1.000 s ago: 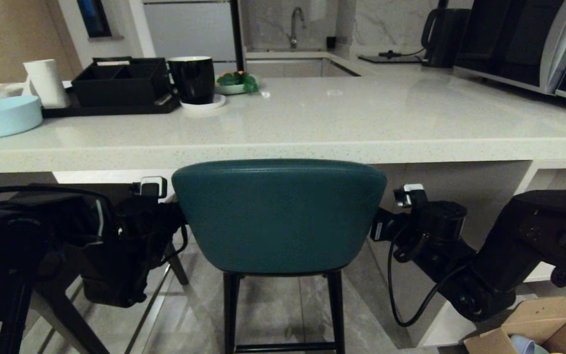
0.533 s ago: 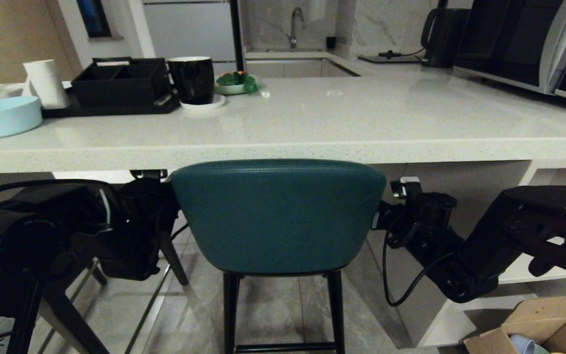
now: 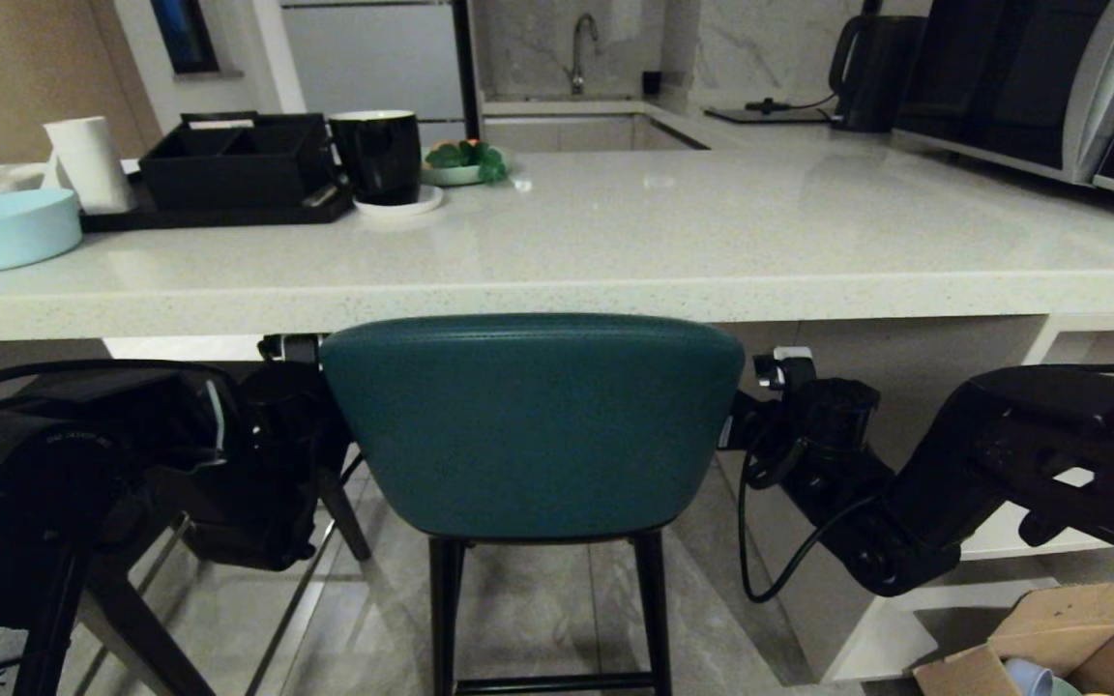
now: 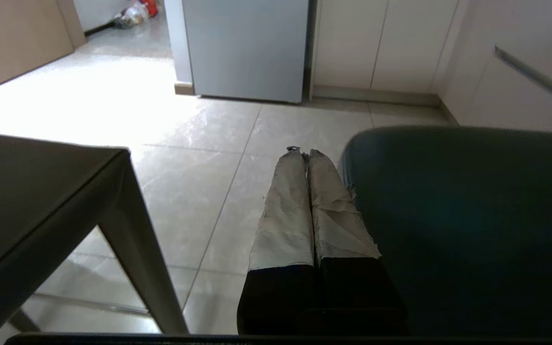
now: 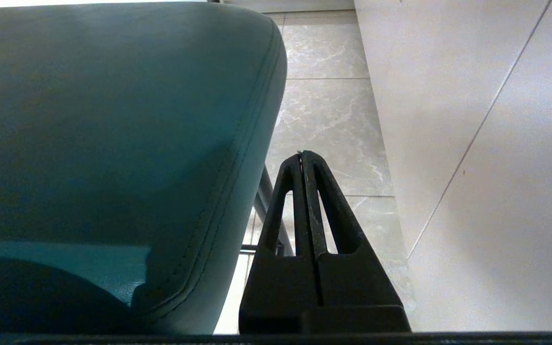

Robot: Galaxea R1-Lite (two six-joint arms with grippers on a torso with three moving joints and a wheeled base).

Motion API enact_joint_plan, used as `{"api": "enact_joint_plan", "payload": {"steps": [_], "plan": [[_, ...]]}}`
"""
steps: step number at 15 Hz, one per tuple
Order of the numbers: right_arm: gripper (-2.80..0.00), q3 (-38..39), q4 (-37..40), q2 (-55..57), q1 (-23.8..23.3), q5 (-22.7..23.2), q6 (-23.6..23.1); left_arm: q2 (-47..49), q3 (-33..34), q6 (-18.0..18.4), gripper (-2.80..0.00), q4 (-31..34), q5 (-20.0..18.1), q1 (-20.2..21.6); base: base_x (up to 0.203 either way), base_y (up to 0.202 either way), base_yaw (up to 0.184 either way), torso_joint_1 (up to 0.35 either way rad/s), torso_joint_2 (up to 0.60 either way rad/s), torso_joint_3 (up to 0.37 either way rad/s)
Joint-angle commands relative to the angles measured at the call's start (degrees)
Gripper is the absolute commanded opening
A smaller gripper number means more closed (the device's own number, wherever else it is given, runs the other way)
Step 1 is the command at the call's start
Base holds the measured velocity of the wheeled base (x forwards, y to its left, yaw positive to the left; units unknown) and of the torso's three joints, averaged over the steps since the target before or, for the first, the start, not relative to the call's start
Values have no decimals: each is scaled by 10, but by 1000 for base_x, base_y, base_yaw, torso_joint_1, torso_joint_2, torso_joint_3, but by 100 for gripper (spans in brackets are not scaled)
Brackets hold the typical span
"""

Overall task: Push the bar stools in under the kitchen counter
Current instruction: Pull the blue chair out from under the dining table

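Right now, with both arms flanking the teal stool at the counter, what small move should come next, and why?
Probably ease both arms forward together. The left gripper and right gripper are shut beside the teal stool, and its back sits just below the counter edge, apparently not yet tucked under.

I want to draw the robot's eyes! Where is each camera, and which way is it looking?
Head view: up on the head, looking forward and down at the glossy speckled cream stone counter and the curved teal leather stool back; both black arms show.
Left wrist view: behind the shut left pincer, facing the tiled floor beside the stool back.
Right wrist view: behind the shut right pincer, beside the stool back.
All three share the teal stool.
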Motion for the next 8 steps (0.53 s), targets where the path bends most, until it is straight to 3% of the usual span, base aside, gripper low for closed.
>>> {"api": "enact_joint_plan", "payload": {"steps": [1,8], "plan": [[-280,-5,-3,-3,3,2,0,-1,29,1,-280,-3,-3,-10,0,0,0,0,0,0],[-280,-81,48,7,-26,-39,-1,-1,20,3,-280,-4,-2,-5,0,0,0,0,0,0]]}}
